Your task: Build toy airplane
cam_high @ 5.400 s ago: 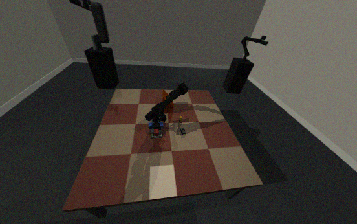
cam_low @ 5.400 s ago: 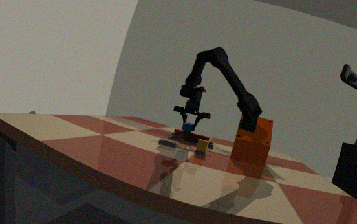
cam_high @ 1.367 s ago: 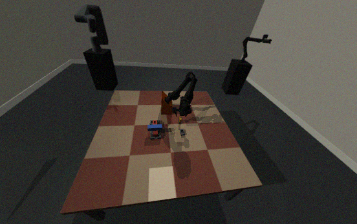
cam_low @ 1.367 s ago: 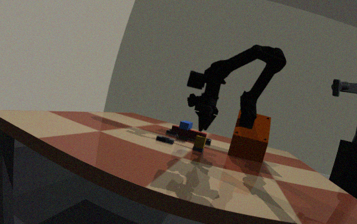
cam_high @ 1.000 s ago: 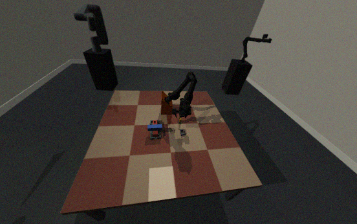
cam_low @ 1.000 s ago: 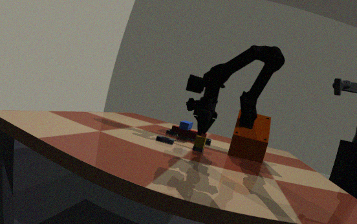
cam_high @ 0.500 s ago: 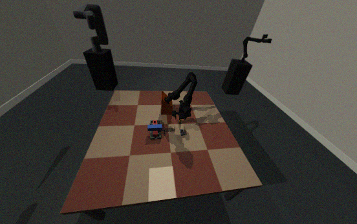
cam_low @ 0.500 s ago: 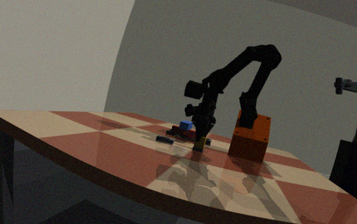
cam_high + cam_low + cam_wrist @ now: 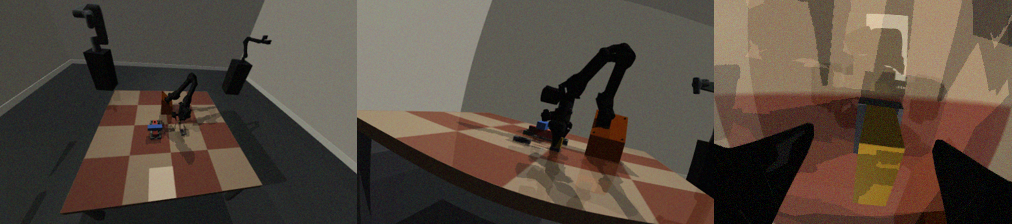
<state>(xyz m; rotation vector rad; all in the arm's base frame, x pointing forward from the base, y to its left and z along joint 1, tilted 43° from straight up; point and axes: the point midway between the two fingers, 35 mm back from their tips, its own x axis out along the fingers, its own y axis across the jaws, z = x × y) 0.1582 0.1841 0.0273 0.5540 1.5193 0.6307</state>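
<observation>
The red fuselage [image 9: 156, 122] [image 9: 535, 129] lies in the dark jig [image 9: 155, 134] with the blue wing [image 9: 154, 127] [image 9: 542, 125] across its top. The yellow tail fin [image 9: 183, 131] [image 9: 561, 142] [image 9: 876, 171] stands on the table to the right of the jig, apart from it. My gripper [image 9: 182, 128] [image 9: 557, 144] [image 9: 874, 136] is open and low at the table, with one finger on each side of the fin. In the wrist view a clear gap shows between each finger and the fin.
The arm stands on an orange block [image 9: 166, 104] [image 9: 608, 140] just behind the fin. A small dark flat piece [image 9: 522, 139] lies on the table near the jig. Two black pedestals [image 9: 101, 68] [image 9: 236, 76] with other arms stand on the floor beyond the table.
</observation>
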